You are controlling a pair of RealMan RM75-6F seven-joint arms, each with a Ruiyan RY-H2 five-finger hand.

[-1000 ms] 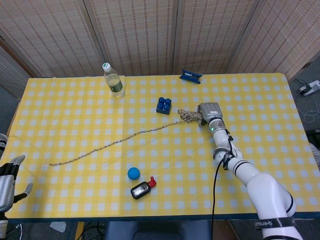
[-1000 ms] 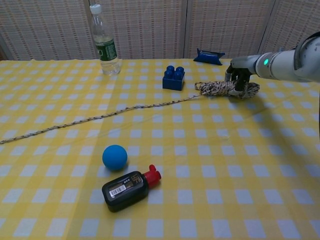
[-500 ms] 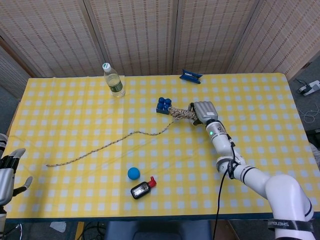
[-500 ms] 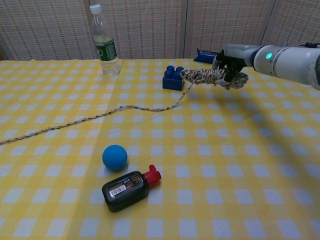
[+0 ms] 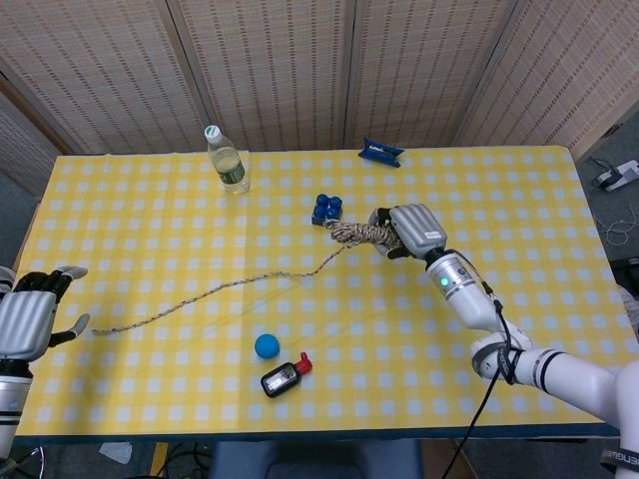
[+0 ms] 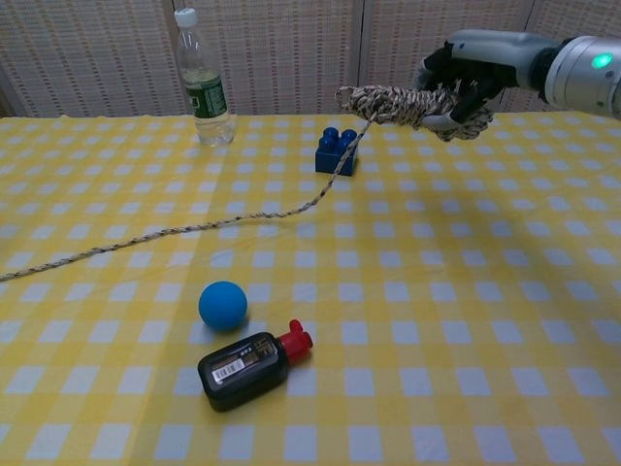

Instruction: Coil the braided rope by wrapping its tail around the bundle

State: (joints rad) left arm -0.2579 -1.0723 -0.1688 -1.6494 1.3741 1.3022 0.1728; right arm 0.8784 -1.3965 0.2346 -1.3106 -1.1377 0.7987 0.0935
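Right hand: fingers closed round rope bundle, lifted off bench for wrapping room.
Tail: trails below-left of it, slack.
Left hand: open, empty, near tail's end.

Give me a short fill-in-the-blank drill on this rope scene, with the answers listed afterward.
1. The rope bundle is held off the table by the ______ hand.
2. The rope tail trails across the cloth toward the robot's ______ side.
3. The small ball beside the black bottle is ______ in colour.
4. The left hand holds ______.

Missing words: right; left; blue; nothing
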